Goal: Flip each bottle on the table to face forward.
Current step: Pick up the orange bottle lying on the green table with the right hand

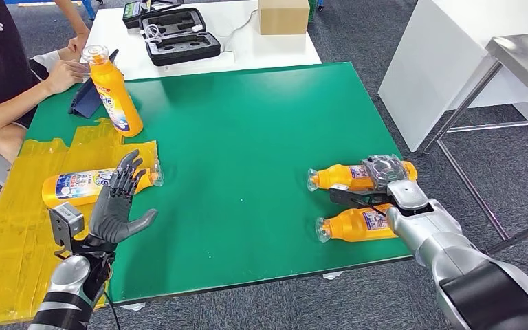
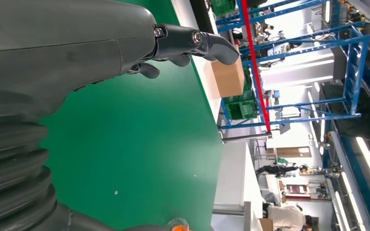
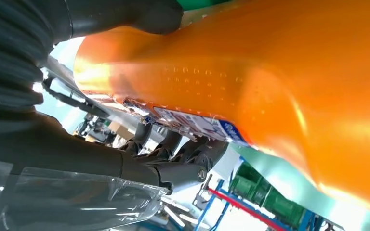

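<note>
Four orange bottles are seen on the green table [image 1: 247,137]. One upright bottle [image 1: 113,93] stands at the far left, its clear cap uppermost, just beside a person's hand [image 1: 65,72]. A second bottle [image 1: 86,185] lies on its side on the yellow sheet [image 1: 14,227] at the left edge, label showing, cap pointing toward the table's middle. Two more lie on their sides near the right front edge, caps pointing left: the farther right bottle [image 1: 347,177] and the nearer right bottle [image 1: 354,225], close together and roughly parallel.

The right hand [image 1: 378,189] is placed on the farther right bottle. In the right wrist view an orange bottle body is seen close up, with dark fingers [image 3: 173,144] curled beneath its label and the thumb [image 3: 149,14] against its other side; a grip on it is indicated.

The left hand [image 1: 120,206] is raised above the lying left bottle, fingers spread, nothing held.

A black case [image 1: 179,34] and a cardboard box [image 1: 283,15] are noted on the white table [image 1: 247,51] beyond.
</note>
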You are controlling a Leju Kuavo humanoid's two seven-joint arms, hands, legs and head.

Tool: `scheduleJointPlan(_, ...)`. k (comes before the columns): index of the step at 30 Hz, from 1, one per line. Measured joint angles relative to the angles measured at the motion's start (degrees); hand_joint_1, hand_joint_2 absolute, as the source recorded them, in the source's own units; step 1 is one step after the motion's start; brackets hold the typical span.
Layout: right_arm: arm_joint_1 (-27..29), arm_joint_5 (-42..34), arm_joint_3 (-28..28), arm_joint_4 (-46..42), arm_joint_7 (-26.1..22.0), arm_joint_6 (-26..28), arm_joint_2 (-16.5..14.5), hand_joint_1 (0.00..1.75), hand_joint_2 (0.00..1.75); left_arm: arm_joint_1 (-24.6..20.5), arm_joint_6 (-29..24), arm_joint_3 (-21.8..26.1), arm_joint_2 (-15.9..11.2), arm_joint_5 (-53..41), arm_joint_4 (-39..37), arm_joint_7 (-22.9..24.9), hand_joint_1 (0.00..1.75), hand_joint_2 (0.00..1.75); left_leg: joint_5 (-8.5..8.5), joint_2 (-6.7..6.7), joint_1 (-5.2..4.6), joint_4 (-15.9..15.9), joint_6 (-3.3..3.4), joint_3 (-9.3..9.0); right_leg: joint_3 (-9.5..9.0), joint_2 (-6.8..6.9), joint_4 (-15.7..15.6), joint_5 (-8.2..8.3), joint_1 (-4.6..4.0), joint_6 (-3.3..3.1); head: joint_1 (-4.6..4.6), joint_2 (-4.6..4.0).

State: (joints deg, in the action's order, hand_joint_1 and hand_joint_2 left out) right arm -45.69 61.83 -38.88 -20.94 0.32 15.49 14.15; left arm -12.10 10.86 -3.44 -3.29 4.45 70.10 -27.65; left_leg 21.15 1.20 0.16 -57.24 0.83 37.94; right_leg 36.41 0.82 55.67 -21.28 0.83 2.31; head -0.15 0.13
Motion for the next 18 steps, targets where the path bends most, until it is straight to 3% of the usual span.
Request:
scheduleJointPlan(10,0.90,0.97,-0.05,0.17,1.81,3.75,-0.47,1.75,1.75,0.33,-0.14,-0.14,0.34,0.07,0.43,0.57,0.00,1.75,0.01,0.00,0.00,0.00,0.00,0.02,0.03,0.00,0.00,0.00,0.00,0.00,0.01,0.00)
scheduleJointPlan(18,3.04,-1.95,3.92,-2.55,0.94,20.94,-1.98,1.75,1.75,0.77,-0.61,-0.74,0.77,-0.27,1.44,1.77,0.00,1.75,0.00,-0.01,0.00,0.00,-0.01,0.10,0.11,0.00,0.01,0.00,-0.01,0.00,-0.01,0.00)
